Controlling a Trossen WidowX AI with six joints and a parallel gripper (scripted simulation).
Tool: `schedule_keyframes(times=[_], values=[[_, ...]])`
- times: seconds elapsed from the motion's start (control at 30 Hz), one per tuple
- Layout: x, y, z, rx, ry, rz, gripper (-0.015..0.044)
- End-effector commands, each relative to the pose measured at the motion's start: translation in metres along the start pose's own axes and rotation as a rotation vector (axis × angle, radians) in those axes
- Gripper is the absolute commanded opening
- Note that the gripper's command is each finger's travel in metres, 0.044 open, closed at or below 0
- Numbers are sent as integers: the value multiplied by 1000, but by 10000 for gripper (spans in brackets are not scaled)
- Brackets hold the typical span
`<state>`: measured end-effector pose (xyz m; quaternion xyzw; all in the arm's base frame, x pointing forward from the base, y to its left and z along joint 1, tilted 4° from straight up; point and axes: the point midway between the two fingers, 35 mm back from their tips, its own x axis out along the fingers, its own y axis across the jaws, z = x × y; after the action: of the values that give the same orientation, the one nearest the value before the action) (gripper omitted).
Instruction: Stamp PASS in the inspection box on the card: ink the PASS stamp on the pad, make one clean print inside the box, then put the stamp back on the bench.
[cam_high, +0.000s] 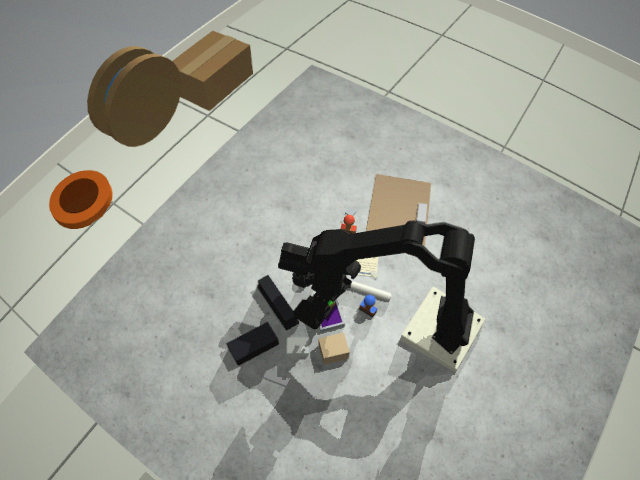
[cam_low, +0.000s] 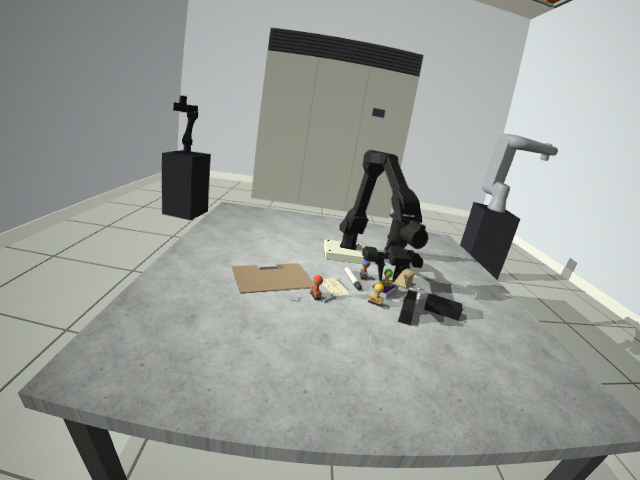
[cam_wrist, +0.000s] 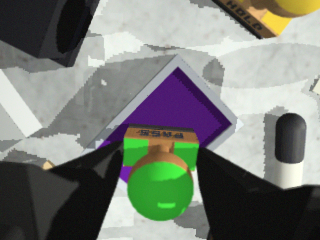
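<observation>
My gripper (cam_wrist: 160, 152) is shut on the PASS stamp, which has a green knob (cam_wrist: 160, 192) (cam_low: 388, 272) (cam_high: 330, 303) and a wooden body lettered PASS. The stamp is over the near part of the purple ink pad (cam_wrist: 175, 102) (cam_high: 332, 317) in its grey tray. The wrist view shows the stamp tilted a little, its lettered face edge toward the top of the view. Whether its underside touches the ink is hidden. The cream card (cam_high: 368, 266) (cam_low: 337, 287) lies beyond the white marker, partly covered by the arm in the top view. Its inspection box cannot be made out.
A blue-knobbed stamp (cam_high: 369, 300) (cam_low: 365, 264) and a white marker (cam_high: 369, 290) (cam_wrist: 290, 140) are near the pad. A yellow stamp (cam_low: 378, 288), a red-knobbed stamp (cam_high: 349, 221) (cam_low: 317, 280), a wooden block (cam_high: 334, 347), black blocks (cam_high: 277, 302) (cam_high: 252, 343) and a clipboard (cam_high: 398, 198) (cam_low: 273, 279) stand or lie around.
</observation>
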<state>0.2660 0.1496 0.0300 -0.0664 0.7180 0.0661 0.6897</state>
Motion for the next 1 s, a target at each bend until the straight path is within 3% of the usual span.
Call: schedule_keyframes(times=[0.0,0.97], values=[[4,1,0,0,3,1,0],[-2,1,0,0,3,1,0]])
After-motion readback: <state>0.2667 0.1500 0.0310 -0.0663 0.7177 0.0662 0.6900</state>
